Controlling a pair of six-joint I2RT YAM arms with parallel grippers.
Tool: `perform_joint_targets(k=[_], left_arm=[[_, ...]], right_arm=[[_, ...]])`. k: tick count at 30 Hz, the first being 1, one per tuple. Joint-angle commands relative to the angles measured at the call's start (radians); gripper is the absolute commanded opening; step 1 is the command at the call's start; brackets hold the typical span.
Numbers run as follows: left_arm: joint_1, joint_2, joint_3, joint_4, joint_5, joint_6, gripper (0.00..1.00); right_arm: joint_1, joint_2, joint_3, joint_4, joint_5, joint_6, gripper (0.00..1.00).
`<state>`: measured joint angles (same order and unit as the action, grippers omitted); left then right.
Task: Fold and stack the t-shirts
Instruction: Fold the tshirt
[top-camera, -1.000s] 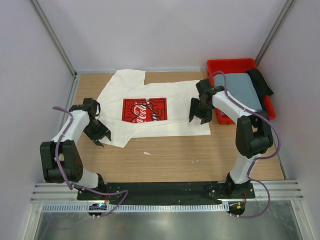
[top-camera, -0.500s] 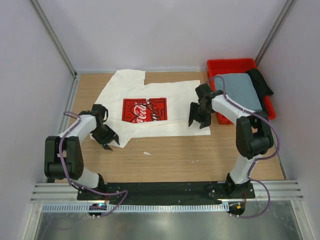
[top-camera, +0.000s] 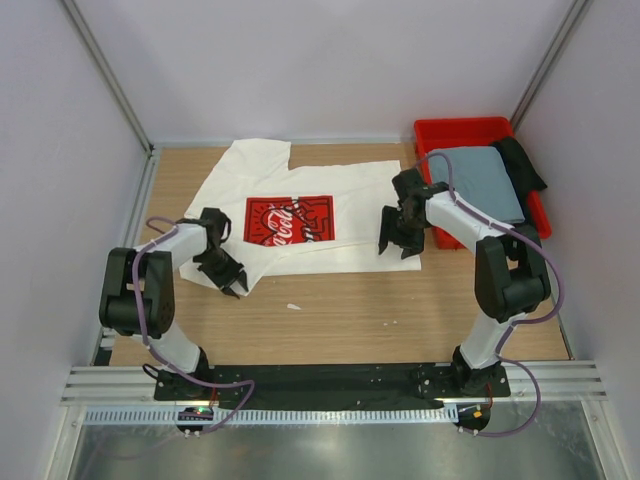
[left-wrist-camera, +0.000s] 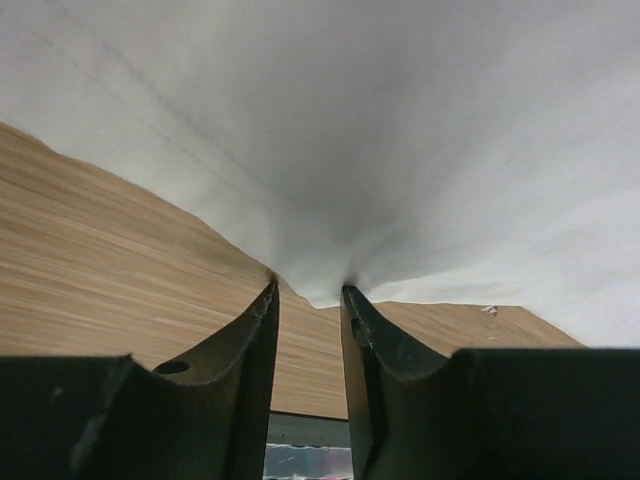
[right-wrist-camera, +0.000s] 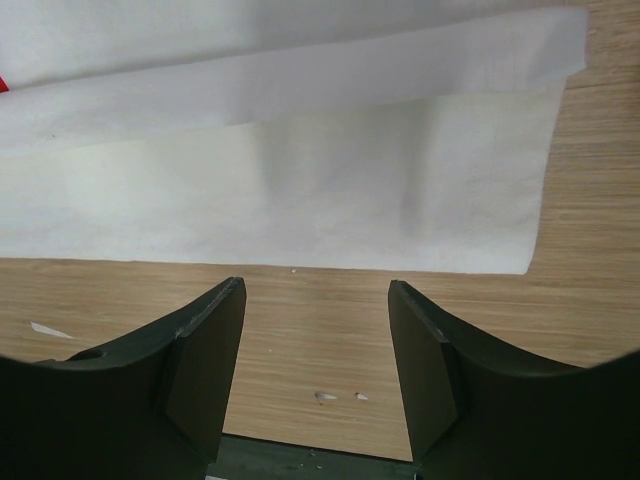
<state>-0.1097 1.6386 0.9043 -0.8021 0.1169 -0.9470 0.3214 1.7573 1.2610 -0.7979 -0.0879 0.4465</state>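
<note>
The white t-shirt (top-camera: 330, 195) with the red Coca-Cola print (top-camera: 290, 220) lies spread flat on the wooden table. My left gripper (top-camera: 233, 283) is at its near-left corner. In the left wrist view the jaws have narrowed around that corner of the white t-shirt (left-wrist-camera: 420, 140); the cloth puckers at the fingertips (left-wrist-camera: 268, 298), and a gap still shows between them. My right gripper (top-camera: 398, 246) stands open over the near-right part of the white t-shirt (right-wrist-camera: 300, 210). The grey-blue t-shirt (top-camera: 487, 180) lies in the red bin (top-camera: 462, 130).
The red bin sits at the back right, with a black cloth (top-camera: 525, 160) over its far side. Small white scraps (top-camera: 293, 306) lie on the wood in front of the shirt. Walls close in the table on three sides.
My left gripper has moved right to the shirt's near-left corner and its jaws have narrowed around it. The right gripper has hardly moved.
</note>
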Motion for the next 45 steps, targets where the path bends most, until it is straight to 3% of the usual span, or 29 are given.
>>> perform_joint_targets(k=[1, 3, 9, 16, 24, 28, 32, 45], left_arm=[[-0.005, 0.044, 0.028, 0.052, -0.029, -0.013, 0.31], [-0.007, 0.053, 0.038, 0.050, -0.033, -0.004, 0.19], [-0.015, 0.027, 0.073, 0.018, -0.059, 0.004, 0.00], [-0.033, -0.002, 0.240, -0.061, -0.109, 0.042, 0.00], [-0.038, 0.133, 0.498, -0.124, -0.155, 0.112, 0.00], [-0.036, 0.201, 0.585, -0.241, -0.158, 0.129, 0.00], [-0.036, 0.188, 0.513, -0.149, -0.142, 0.119, 0.00], [-0.038, 0.401, 0.864, -0.204, -0.177, 0.220, 0.00]], right_arm=[[-0.004, -0.047, 0.003, 0.006, 0.019, -0.017, 0.65], [-0.005, -0.045, 0.005, 0.002, 0.022, -0.017, 0.65], [-0.007, -0.042, 0.012, -0.001, 0.024, -0.019, 0.65], [-0.008, -0.022, 0.038, -0.007, 0.028, -0.019, 0.65], [-0.011, -0.001, 0.074, -0.020, 0.042, -0.017, 0.65], [-0.015, 0.001, 0.090, -0.032, 0.054, -0.022, 0.65], [-0.024, 0.001, 0.077, -0.026, 0.051, -0.017, 0.65], [-0.025, 0.033, 0.104, -0.026, 0.043, -0.017, 0.65]])
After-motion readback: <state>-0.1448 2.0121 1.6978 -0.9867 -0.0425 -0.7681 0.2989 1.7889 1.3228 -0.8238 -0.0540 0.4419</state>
